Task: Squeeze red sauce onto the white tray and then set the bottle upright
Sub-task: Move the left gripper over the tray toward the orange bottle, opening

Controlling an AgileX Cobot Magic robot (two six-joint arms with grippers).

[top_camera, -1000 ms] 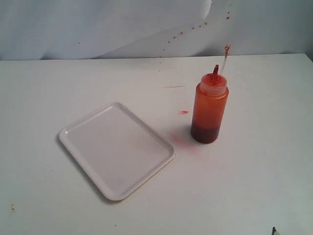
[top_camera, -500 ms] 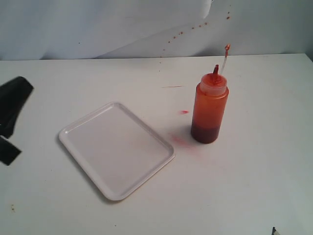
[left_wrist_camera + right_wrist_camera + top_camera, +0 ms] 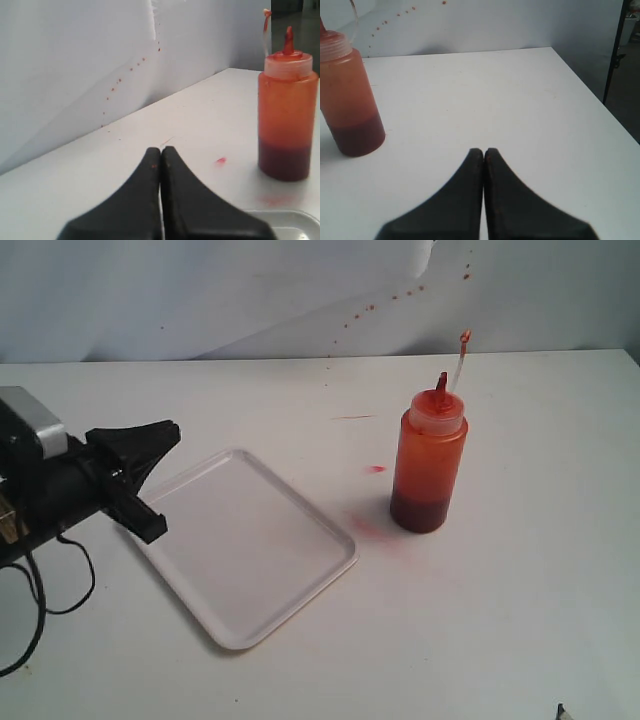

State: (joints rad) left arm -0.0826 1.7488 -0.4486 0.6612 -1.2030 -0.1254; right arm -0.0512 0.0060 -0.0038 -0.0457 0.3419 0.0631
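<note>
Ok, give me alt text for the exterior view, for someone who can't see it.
An orange-red squeeze bottle stands upright on a white table, to the right of a white tray with no sauce on it. The left tool, shut, is at the tray's left corner, holding nothing. Red smears mark the table between tray and bottle.

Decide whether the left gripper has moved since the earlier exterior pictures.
Yes. The left gripper has come in rightward from the view's left edge and now shows at the left corner of the white tray, which has stayed put.
</note>
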